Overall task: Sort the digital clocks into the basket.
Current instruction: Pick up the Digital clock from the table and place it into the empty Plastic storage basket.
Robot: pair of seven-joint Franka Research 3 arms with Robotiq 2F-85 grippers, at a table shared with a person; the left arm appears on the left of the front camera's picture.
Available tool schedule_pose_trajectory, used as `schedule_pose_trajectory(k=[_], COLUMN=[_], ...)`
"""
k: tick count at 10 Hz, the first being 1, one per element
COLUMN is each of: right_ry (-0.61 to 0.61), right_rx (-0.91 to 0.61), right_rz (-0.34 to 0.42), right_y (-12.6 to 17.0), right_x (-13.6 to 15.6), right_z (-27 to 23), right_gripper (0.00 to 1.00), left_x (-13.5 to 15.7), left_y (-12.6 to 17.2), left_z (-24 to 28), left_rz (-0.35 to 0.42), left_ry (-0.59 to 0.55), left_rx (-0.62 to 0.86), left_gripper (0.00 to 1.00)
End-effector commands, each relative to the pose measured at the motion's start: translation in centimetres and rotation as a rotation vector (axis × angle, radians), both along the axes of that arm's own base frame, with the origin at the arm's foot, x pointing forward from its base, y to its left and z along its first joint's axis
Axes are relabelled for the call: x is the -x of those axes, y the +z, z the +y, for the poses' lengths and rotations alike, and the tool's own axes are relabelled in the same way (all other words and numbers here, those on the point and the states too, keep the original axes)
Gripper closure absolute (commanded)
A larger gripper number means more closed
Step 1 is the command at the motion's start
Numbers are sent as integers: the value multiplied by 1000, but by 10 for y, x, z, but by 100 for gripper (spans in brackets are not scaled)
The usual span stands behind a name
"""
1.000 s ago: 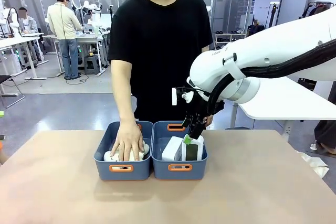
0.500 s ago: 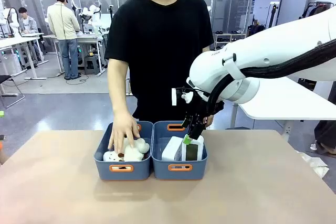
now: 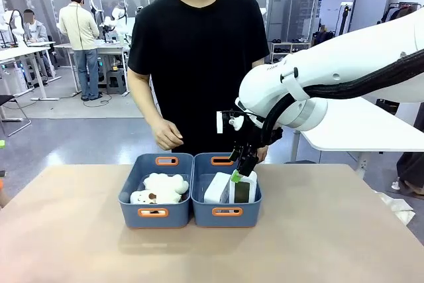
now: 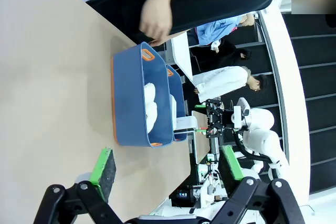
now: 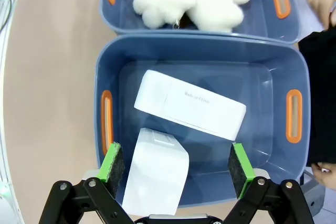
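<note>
Two white digital clocks are in the right-hand blue basket (image 3: 227, 212). One clock (image 5: 189, 105) lies flat with its printed back up. The other clock (image 5: 156, 174) leans against the basket's wall, and its dark display (image 3: 242, 191) faces the front camera. My right gripper (image 5: 177, 163) hangs open just above the leaning clock, its green pads (image 5: 113, 161) apart on either side and not touching it; in the front view the right gripper (image 3: 236, 175) is over the basket's right half. My left gripper (image 4: 167, 166) is open and empty, high over the table and well away from the bins.
The identical left bin (image 3: 154, 213) holds fluffy white plush toys (image 3: 161, 188). The person stands right behind both bins, one hand (image 3: 169, 136) raised above the left bin. Bare table lies in front of and beside the bins.
The person's hand has lifted out of the left bin, leaving the fluffy toys inside. My right gripper has stayed in place over the basket.
</note>
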State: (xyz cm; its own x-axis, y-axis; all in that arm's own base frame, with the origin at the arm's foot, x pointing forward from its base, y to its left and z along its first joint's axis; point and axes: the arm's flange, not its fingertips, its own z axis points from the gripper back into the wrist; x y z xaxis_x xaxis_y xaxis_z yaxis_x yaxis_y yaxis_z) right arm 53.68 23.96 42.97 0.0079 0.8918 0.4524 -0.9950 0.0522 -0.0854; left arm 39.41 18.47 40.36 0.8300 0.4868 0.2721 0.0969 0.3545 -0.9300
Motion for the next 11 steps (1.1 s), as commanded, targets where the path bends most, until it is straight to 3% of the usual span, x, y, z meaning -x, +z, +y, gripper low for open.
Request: schedule_pose_trajectory(k=[1, 3, 5, 7, 9, 11], right_ry=[-65, -187, -345, -501, -634, -844], right_rx=[-99, -209, -357, -607, -760, -883], right_rz=[44, 182, 395, 605, 706, 765], right_y=[32, 54, 55, 48, 29, -1], right_x=[15, 28, 44, 66, 94, 132], right_z=[-30, -91, -161, -246, -318, -390], right_gripper=[0, 0, 0, 0, 0, 0], left_x=[0, 0, 0, 0, 0, 0], left_y=[1, 1, 1, 1, 1, 1], left_z=[1, 1, 1, 1, 1, 1], left_rz=[-6, -6, -6, -6, -6, -6], left_ry=[0, 0, 0, 0, 0, 0], left_rx=[8, 8, 8, 8, 8, 8], left_gripper=[0, 0, 0, 0, 0, 0])
